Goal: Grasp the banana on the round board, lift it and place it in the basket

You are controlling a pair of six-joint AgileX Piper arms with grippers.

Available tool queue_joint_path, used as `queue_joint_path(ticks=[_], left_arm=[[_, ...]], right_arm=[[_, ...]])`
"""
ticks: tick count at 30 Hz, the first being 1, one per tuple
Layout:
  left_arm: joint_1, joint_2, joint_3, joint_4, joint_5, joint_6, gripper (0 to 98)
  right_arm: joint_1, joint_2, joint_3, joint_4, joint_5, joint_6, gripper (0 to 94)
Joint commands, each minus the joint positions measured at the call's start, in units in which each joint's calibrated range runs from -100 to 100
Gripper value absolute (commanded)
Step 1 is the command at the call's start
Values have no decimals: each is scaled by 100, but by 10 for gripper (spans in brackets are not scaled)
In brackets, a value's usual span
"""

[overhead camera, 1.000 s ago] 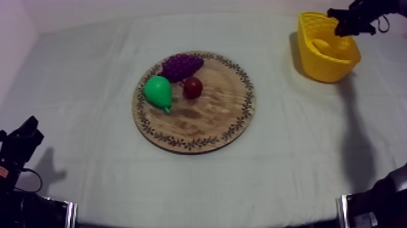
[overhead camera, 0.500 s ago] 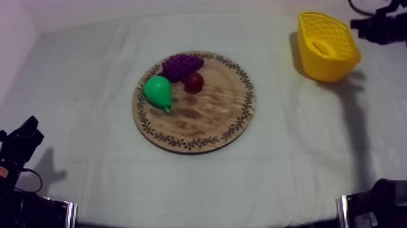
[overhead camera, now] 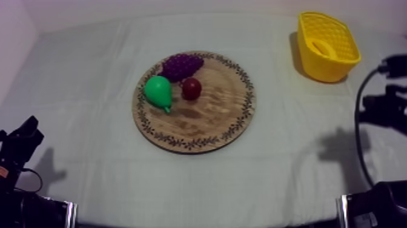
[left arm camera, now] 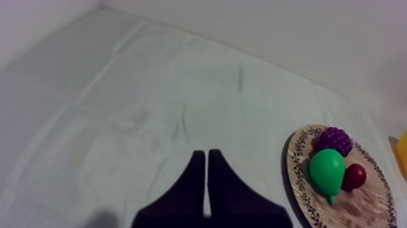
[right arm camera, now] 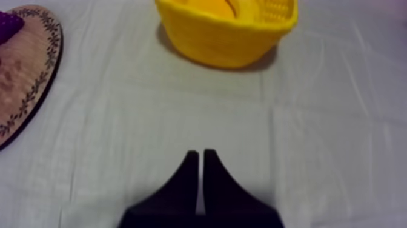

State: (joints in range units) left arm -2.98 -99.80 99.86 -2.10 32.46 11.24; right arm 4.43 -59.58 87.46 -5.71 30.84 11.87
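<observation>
The banana [overhead camera: 320, 46] lies inside the yellow basket [overhead camera: 337, 64] at the far right of the table. On the round wooden board [overhead camera: 206, 121] in the middle rest a green pear [overhead camera: 158, 91], purple grapes [overhead camera: 180, 63] and a small red fruit [overhead camera: 192, 88]. My right arm [overhead camera: 381, 108] hangs at the right edge, nearer than the basket. In the right wrist view my right gripper [right arm camera: 200, 153] is shut on nothing, over bare cloth short of the basket [right arm camera: 224, 42]. My left gripper [left arm camera: 207, 153] is shut and empty, low at the left [overhead camera: 24, 136].
The left wrist view has the board [left arm camera: 363, 209] with pear [left arm camera: 327, 173], grapes [left arm camera: 334, 139] and red fruit [left arm camera: 354, 177] off beside the fingers. The board's rim [right arm camera: 36, 91] lies well to the left of my right gripper. Open cloth surrounds the board.
My right arm has drawn back from over the basket toward the near right edge of the table. The banana stays in the basket. The left arm has not moved.
</observation>
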Motion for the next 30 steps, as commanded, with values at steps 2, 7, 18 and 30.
queue_joint_path(ticks=[2, 7, 18, 30], left_arm=[[-3, -3, 3, -3, 3, 1, 1], [-3, -3, 3, -3, 3, 1, 1], [-3, -3, 3, -3, 3, 1, 1], [-3, -3, 3, -3, 3, 1, 1]], right_arm=[[-44, -2216, 780, 333, 564, -664, 2], [-3, -3046, 1107, 454, 867, -807, 2], [125, -3595, 1112, 499, 1164, -943, 2], [184, -3617, 1219, 466, 633, -103, 2]])
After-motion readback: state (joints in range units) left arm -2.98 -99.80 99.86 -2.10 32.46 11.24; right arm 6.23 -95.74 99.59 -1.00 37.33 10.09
